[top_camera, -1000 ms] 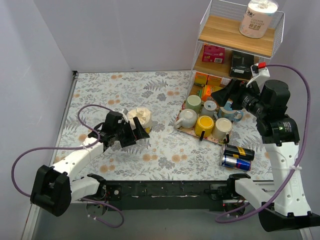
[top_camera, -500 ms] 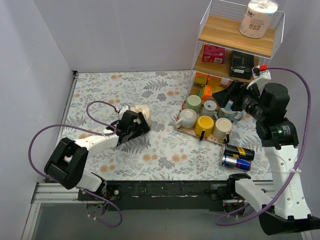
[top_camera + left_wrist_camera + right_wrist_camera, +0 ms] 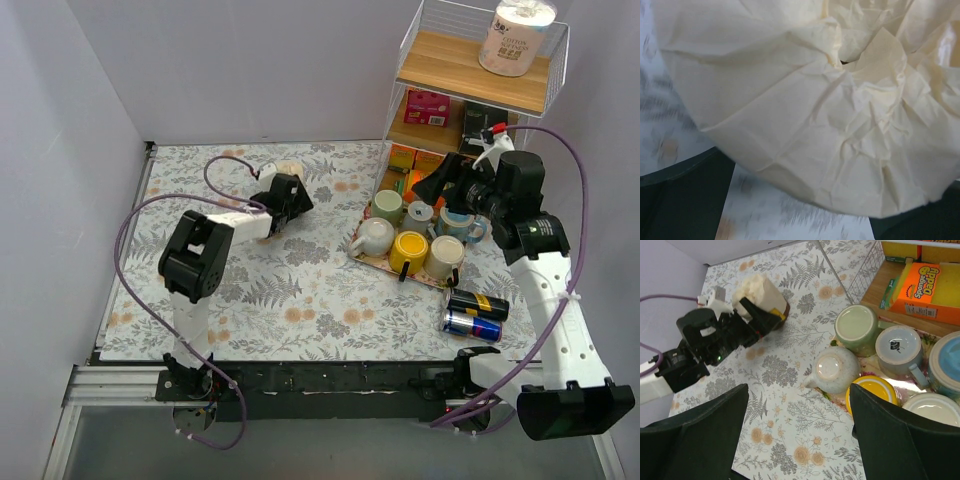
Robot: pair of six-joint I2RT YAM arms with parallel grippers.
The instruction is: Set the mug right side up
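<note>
Several mugs stand on a floral tray (image 3: pixel 358 252) at the right. The speckled white mug (image 3: pixel 372 237) sits base up at the tray's left end, and it also shows in the right wrist view (image 3: pixel 832 369). A green mug (image 3: pixel 856 329) behind it is base up too. My right gripper (image 3: pixel 440 185) is open and empty above the tray, its jaws wide apart in its own view (image 3: pixel 799 390). My left gripper (image 3: pixel 297 195) is open at the back of the table, far left of the mugs. It is pressed against a crumpled cream paper bundle (image 3: pixel 805 90).
The paper bundle sits in a brown cup (image 3: pixel 765 295) near the back wall. Two drink cans (image 3: pixel 475 315) lie in front of the tray. A wire shelf (image 3: pixel 470 95) with boxes and a toilet roll (image 3: pixel 515 35) stands behind it. An orange sponge pack (image 3: pixel 925 287) lies on the lower shelf.
My left gripper has swung from the table's left middle to the back, and the paper bundle moved with it. My right gripper has shifted slightly left and further back.
</note>
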